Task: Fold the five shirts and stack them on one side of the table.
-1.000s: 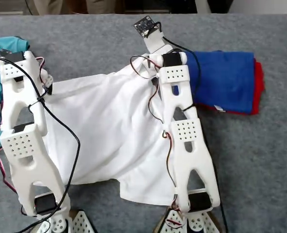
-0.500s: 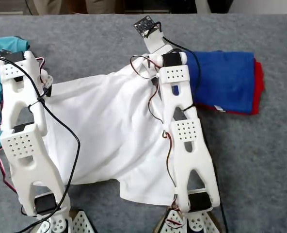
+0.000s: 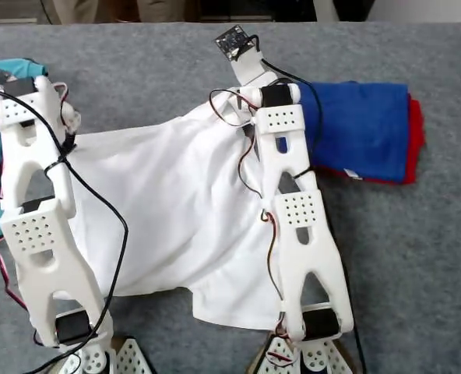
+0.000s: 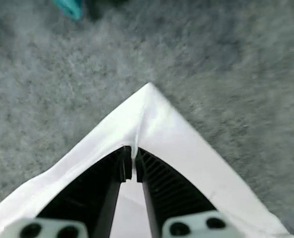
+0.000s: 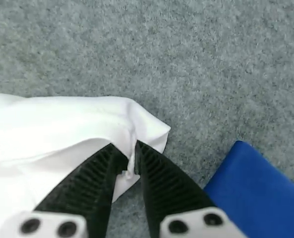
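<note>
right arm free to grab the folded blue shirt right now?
Probably not as is. The right gripper is shut on a corner of the white shirt. The blue shirt lies just beside it with bare table between, so it looks reachable once the white shirt is let go.

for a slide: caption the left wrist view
Left gripper, jaws shut on a white shirt corner, above the grey table.

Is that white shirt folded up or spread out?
Spread out. The white shirt lies open and wide over the grey table, its two far corners pinched by the left claw and the right claw.
</note>
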Controlling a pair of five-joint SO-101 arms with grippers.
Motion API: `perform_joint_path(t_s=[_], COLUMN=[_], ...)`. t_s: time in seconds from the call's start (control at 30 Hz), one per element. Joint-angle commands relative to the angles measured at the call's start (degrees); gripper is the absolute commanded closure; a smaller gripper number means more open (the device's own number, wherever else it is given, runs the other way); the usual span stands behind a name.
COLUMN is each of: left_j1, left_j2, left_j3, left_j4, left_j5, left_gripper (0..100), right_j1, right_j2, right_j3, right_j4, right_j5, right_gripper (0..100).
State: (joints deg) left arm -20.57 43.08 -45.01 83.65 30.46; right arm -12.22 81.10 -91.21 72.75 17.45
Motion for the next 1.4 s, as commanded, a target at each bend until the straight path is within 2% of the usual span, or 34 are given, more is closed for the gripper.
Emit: perform_joint_path(t_s=[0.0, 0.17, 0.33, 0.5, 0.63, 0.9, 1.13, 1.37], left_j1=[1.67, 4.75, 7.12, 4.13, 1.58, 0.62, 0.62, 0.62], left_j2=[-0.92, -0.92, -0.84, -2.77, -8.4, -27.3, -52.62, -77.41], left_j3=[-8.35, -21.71, -40.09, -48.88, -49.41, -39.91, -19.43, -3.78], left_j4=[0.53, 6.86, 17.32, 17.32, 17.32, 17.32, 17.32, 17.14], left_j5=[-4.13, -12.13, -20.4, -22.59, -22.59, -26.11, -33.49, -40.26], left_gripper=[98, 98, 98, 98, 98, 98, 98, 98], right_j1=[0.57, 0.66, 2.15, 4.88, 6.9, 8.04, 7.96, 7.87], right_j2=[-0.48, -2.24, -11.38, -24.48, -36.88, -60.97, -78.29, -87.96], right_j3=[-4.35, -4.53, -4.44, -4.35, -4.35, -4.35, -4.26, -4.18], right_j4=[-1.32, -0.44, 6.86, 14.33, 16.44, 16.35, 15.82, 11.87], right_j5=[0.53, 0.26, 0.09, -2.64, -2.64, -3.08, -2.73, -2.64], right_gripper=[99.8, 99.8, 99.8, 99.8, 99.8, 99.8, 99.8, 99.8])
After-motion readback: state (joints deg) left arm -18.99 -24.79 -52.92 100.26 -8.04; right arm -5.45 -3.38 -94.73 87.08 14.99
